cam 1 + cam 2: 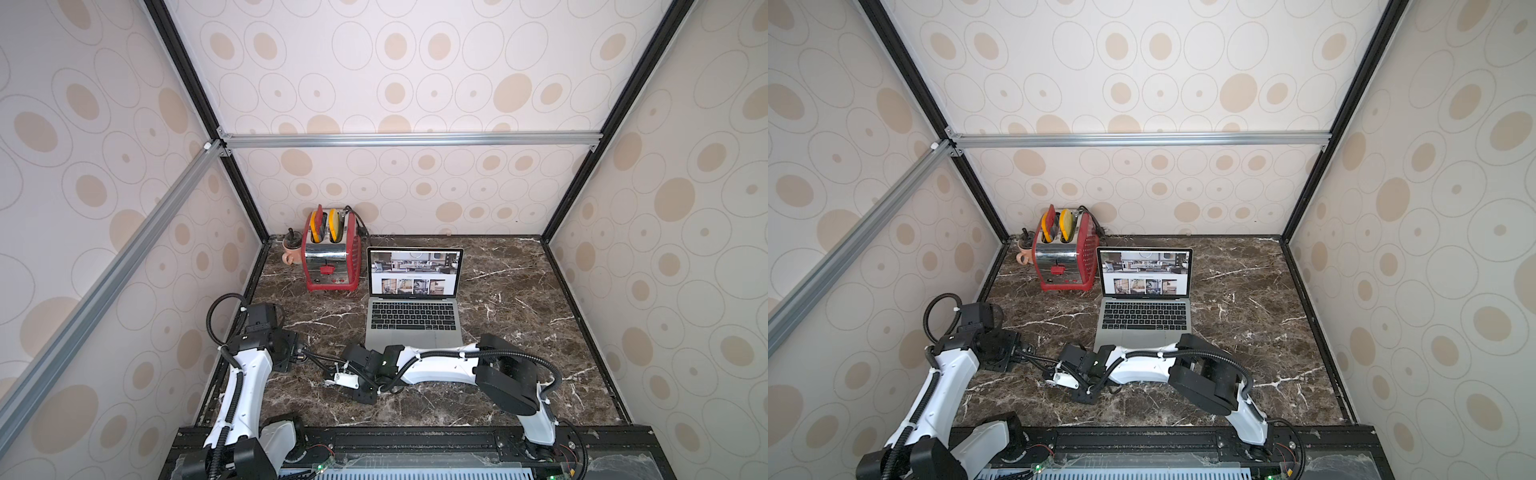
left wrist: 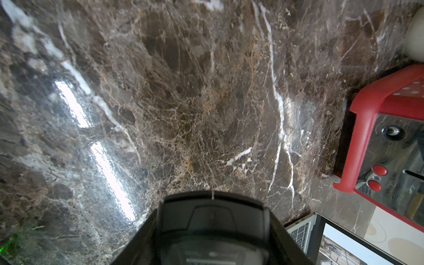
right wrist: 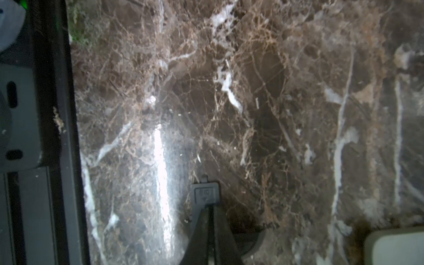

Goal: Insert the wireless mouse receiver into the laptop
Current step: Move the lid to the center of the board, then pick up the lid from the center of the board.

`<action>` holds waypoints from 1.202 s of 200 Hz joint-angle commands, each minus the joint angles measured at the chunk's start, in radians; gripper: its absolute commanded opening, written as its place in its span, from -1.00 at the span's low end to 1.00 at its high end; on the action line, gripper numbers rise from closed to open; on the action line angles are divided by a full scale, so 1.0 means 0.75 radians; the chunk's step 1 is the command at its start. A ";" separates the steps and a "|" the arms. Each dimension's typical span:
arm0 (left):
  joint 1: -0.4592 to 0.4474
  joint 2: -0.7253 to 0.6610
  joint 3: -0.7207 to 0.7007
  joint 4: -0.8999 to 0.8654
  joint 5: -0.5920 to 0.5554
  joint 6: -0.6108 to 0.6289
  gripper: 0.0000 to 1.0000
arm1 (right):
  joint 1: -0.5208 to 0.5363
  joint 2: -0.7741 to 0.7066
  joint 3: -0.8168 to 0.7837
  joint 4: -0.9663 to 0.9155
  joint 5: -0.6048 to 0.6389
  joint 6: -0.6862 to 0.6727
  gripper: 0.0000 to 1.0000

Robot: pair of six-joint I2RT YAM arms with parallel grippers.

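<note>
At the far left a mug (image 1: 291, 254) and a red toaster (image 1: 330, 257) stood clear of the work. The left end effector (image 2: 213, 231) was clamped round a black rounded body, seemingly the mouse (image 2: 212, 207), probably to keep it steady. Right of it, the right end effector (image 3: 210, 214) pinched the mouse's black battery cover, latch tab outward, low over the worktop (image 1: 519, 291). This was near-left of the open laptop (image 1: 415, 309), whose side ports the receiver likely had to reach
</note>
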 commanded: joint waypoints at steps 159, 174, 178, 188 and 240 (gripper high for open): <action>0.010 0.022 0.012 0.010 0.047 0.096 -1.00 | -0.126 0.023 0.074 -0.145 -0.305 -0.741 0.16; 0.009 0.023 0.012 0.015 0.051 0.099 -1.00 | -0.144 0.065 0.131 -0.242 -0.361 -0.746 0.09; 0.010 0.024 0.009 0.017 0.052 0.098 -1.00 | -0.146 0.070 0.136 -0.256 -0.374 -0.750 0.09; 0.009 0.030 0.005 0.025 0.058 0.100 -1.00 | -0.146 0.078 0.138 -0.270 -0.406 -0.750 0.09; 0.010 0.049 0.002 0.044 0.073 0.105 -1.00 | -0.146 0.114 0.136 -0.358 -0.402 -0.757 0.15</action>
